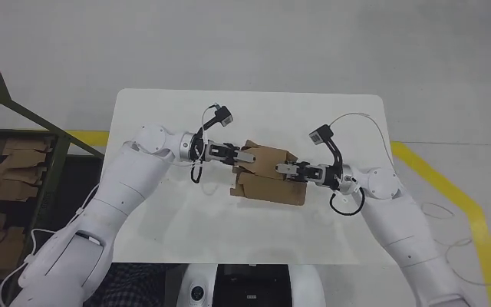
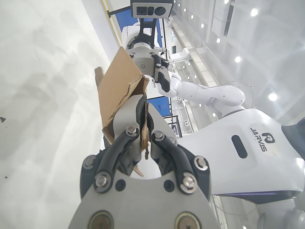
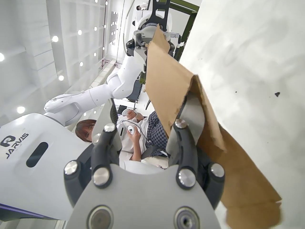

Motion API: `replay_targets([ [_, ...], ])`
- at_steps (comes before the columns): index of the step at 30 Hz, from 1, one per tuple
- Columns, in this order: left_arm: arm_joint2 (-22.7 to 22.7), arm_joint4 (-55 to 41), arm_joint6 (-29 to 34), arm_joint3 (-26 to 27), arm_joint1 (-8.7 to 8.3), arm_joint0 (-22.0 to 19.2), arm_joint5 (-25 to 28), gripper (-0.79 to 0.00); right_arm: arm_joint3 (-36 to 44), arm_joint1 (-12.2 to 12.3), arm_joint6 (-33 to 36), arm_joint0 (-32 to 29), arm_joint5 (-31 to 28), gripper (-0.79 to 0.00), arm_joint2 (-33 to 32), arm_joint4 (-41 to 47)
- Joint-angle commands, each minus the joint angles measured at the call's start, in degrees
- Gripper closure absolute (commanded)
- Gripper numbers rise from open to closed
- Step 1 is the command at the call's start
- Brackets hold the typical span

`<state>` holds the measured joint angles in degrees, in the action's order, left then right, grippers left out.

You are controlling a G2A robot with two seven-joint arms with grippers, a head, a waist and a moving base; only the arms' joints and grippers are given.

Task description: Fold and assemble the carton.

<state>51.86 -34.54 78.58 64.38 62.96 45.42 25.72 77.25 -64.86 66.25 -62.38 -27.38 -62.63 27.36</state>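
1. The carton [image 1: 268, 175] is at the middle of the white table [image 1: 322, 115], half folded, between the two grippers. I cannot tell if it rests on the table.
2. The left gripper [image 2: 142, 103] is closed tight on a flap at one end of the carton.
3. The right gripper [image 3: 150, 103] is at the other end with its fingers apart. One finger [image 3: 191, 113] lies against a carton wall.
4. A cardboard stack [image 1: 19, 165] sits beside the table.

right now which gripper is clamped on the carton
The left gripper: it pinches a carton edge. The right gripper is open, with only one finger against it.
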Motion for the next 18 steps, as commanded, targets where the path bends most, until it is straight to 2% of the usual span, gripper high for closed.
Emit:
replay_targets([
  [1, -0.13, 0.14, -0.19, -0.39, -0.07, -0.14, 0.18, 0.0, -0.47, -0.05, 0.35, 0.29, 0.06, -0.382, 0.15, 0.44],
  [9, -0.87, 0.28, -0.14, -0.48, -0.3, -0.35, 0.13, 0.0, -1.51, -0.13, 0.68, 1.13, 0.41, -0.332, 0.68, -0.21],
  [13, -1.06, 0.35, -0.15, 0.0, -0.46, -0.19, 0.14, 0.0, -1.79, -0.17, 0.17, 1.36, 0.64, -0.169, 0.93, -0.92],
  [18, -1.27, 0.47, -0.06, 0.2, -0.64, -0.24, 0.05, 0.0, -2.02, -0.2, -0.05, 1.54, 0.76, -0.058, 1.09, -1.01],
])
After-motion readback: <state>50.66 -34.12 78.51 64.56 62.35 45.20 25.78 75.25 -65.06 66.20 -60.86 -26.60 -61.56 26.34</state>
